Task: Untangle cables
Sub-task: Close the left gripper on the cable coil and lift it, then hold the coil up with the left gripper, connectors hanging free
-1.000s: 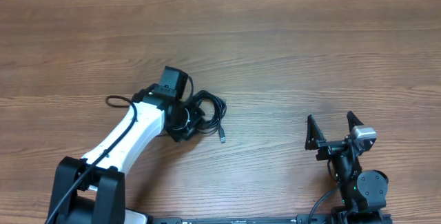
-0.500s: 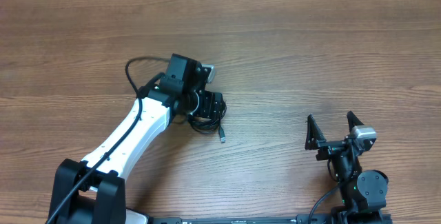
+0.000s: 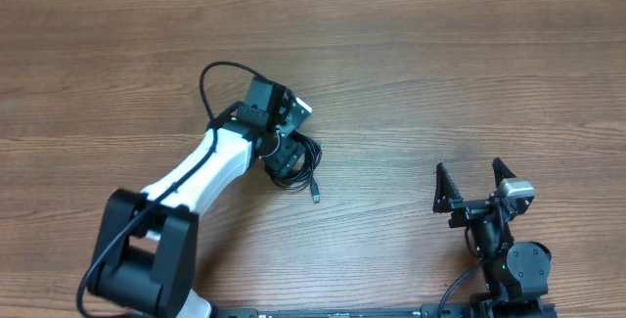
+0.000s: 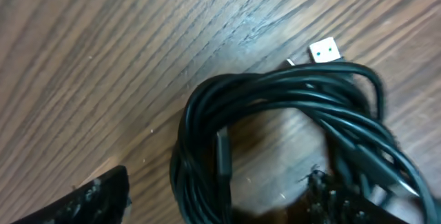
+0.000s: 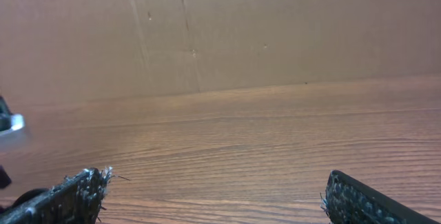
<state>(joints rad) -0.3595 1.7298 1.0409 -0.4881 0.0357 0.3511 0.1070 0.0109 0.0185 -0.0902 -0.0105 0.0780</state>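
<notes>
The cables (image 3: 307, 162) lie as a small black coiled bundle on the wooden table, with one silvery-tipped plug (image 3: 316, 198) sticking out toward the front. My left gripper (image 3: 283, 153) hovers right over the bundle's left side. In the left wrist view the coil (image 4: 275, 110) fills the lower right of the frame and a small white-faced plug (image 4: 324, 49) rests at its far edge. The left gripper (image 4: 213, 207) is open, its fingers (image 4: 93, 200) set on either side of one side of the coil. My right gripper (image 3: 474, 187) stands open at the right front, nothing between its fingers (image 5: 375, 203).
Bare wooden tabletop (image 3: 440, 73) surrounds the bundle. A cardboard wall (image 5: 220, 31) rises beyond the table's far edge. The left arm's own black wire (image 3: 217, 71) loops up behind its wrist.
The left gripper has opened wide and its wrist has turned and shifted toward the far side over the bundle. The arm's wire loop swung with it. The right arm stayed still.
</notes>
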